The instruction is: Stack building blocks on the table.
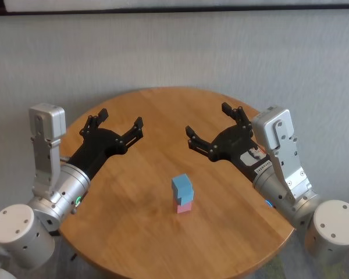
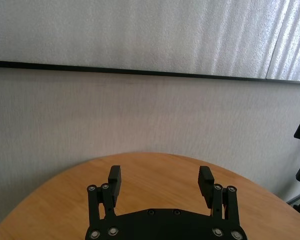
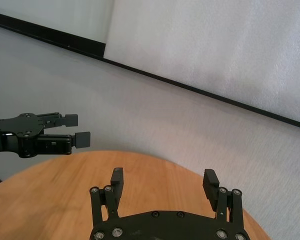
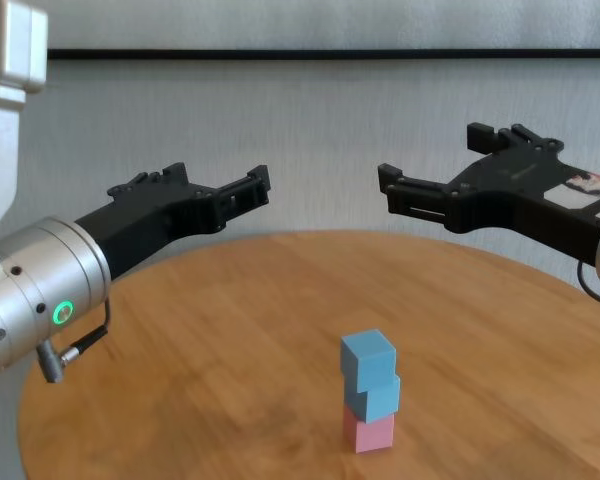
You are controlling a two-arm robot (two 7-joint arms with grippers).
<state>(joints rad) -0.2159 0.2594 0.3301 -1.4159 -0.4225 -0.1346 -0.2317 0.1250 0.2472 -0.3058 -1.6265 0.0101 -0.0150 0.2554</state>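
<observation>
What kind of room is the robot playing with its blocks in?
Probably a plain office or lab room, though it is hard to be sure: a round wooden table, a bare pale wall with a dark strip, and only the block tower.

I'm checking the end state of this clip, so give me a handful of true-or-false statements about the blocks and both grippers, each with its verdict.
1. The three blocks stand in one stack on the table. True.
2. The pink block is on top. False: it is at the bottom, with the two blue blocks above it.
3. The left gripper is shut on a block. False: it is open, empty and raised above the table, away from the stack.
4. The right gripper is open and holds nothing. True.
5. The top blue block sits squarely in line with the one below. False: it is turned and shifted a little.
</observation>
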